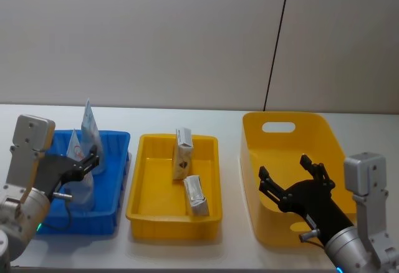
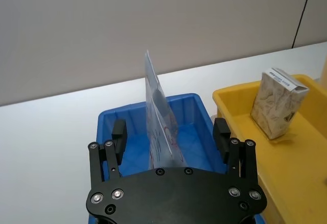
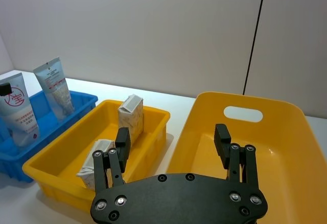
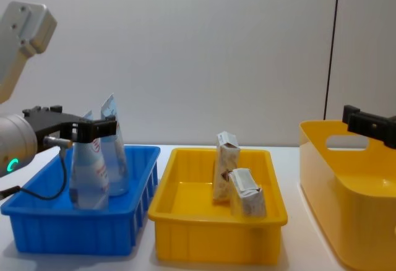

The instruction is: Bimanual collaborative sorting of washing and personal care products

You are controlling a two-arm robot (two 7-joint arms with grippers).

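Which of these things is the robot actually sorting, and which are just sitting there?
In the job: front tube, rear tube, upright packet, lying packet; left gripper, open at the tubes; right gripper, open over the deep yellow tub.
Only containers: blue bin, yellow tray, deep yellow tub.

The left gripper (image 2: 170, 129) and the right gripper (image 3: 172, 133) are matte black, each a flat plate dotted with silver screw heads and bearing 2 blocky fingers. Silver-grey forearms (image 1: 346, 242) carry pale grey boxy housings (image 1: 34, 134). A thin black cable (image 4: 64, 167) loops below the left one, beside a green light (image 4: 11, 164)
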